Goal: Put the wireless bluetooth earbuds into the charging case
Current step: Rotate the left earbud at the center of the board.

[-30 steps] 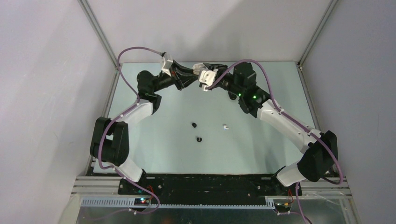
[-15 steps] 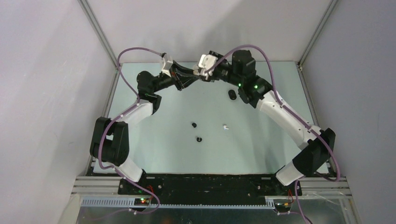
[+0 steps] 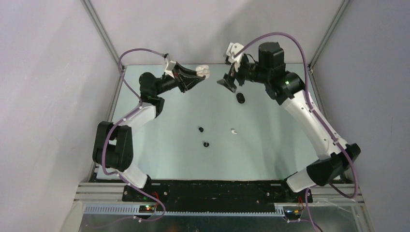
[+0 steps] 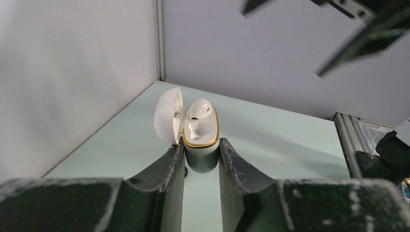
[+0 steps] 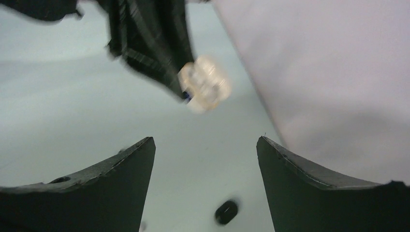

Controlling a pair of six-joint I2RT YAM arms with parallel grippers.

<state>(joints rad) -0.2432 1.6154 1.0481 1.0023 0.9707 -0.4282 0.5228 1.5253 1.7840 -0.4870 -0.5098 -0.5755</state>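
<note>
Partway: left hand (image 4: 201, 149) grips the open white charging case (image 3: 203, 71), one white earbud (image 4: 198, 118) seated; right hand (image 5: 205, 141) is released and empty near that case; other white earbud (image 3: 233, 131), two black earbuds (image 3: 200, 129) (image 3: 206, 144) and black case (image 3: 240, 98) lie on the bench (image 3: 159, 159), well apart from it.

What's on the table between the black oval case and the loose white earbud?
Nothing; the top view shows bare table between the black oval case and the white earbud.
</note>
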